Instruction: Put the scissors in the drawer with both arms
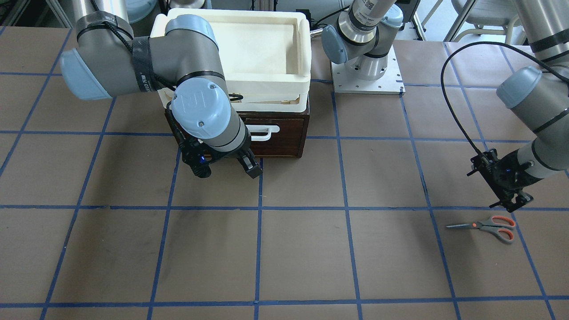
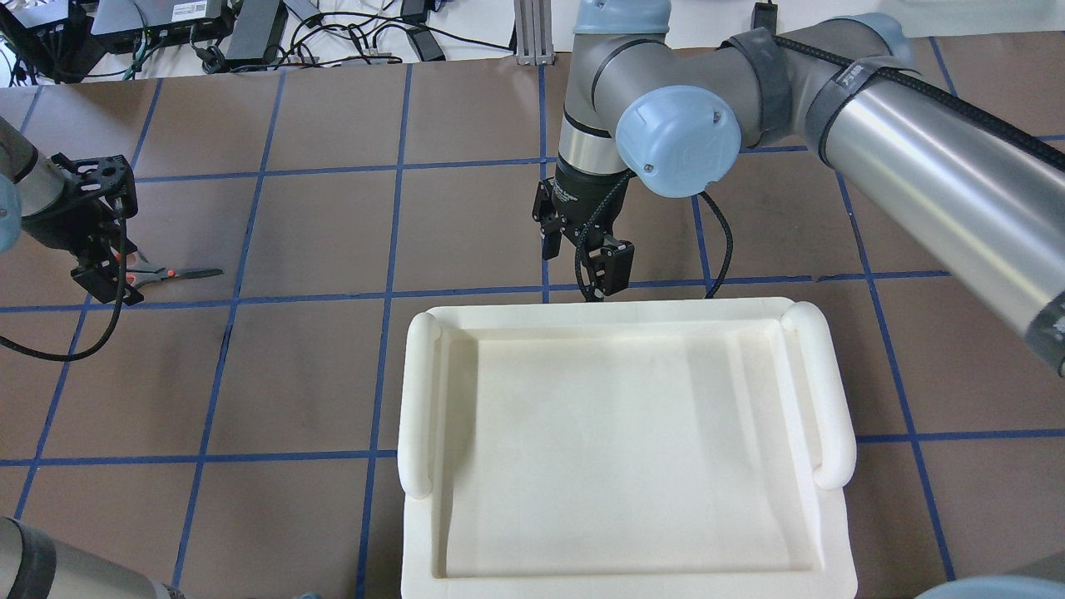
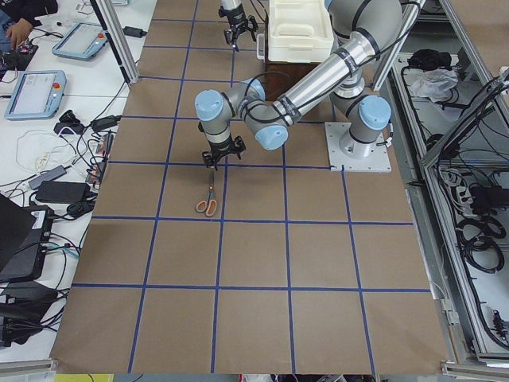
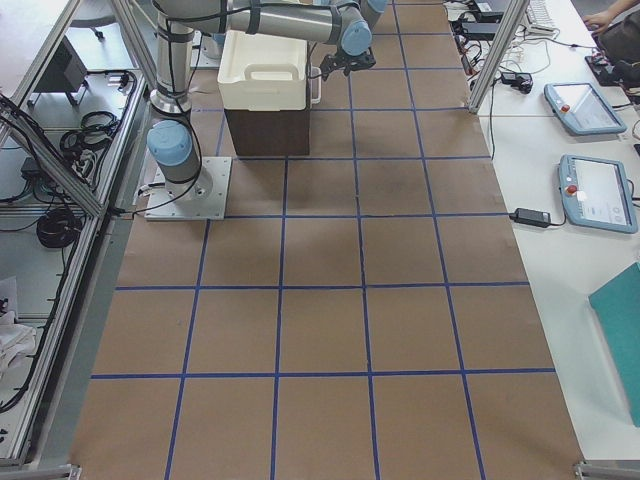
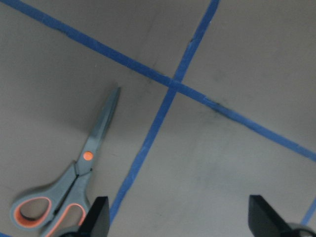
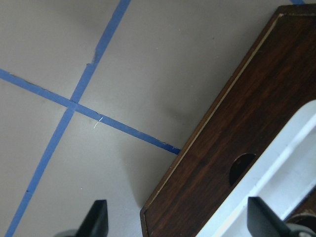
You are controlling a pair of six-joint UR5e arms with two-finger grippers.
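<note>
Scissors (image 1: 484, 226) lie lower right on the counter (image 1: 311, 258), near the wide-spread left gripper (image 1: 515, 202). The right gripper (image 1: 226, 171), likewise spread, faces the drawer (image 1: 284, 144) (hidden overhead by the white bin (image 2: 632, 314)). The strap (image 1: 142, 64) lettering is unreadable.

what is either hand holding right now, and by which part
Nothing. Both are open and empty: the left hand hovers beside the scissors, which lie on the table; the right hand is in front of the drawer.
</note>
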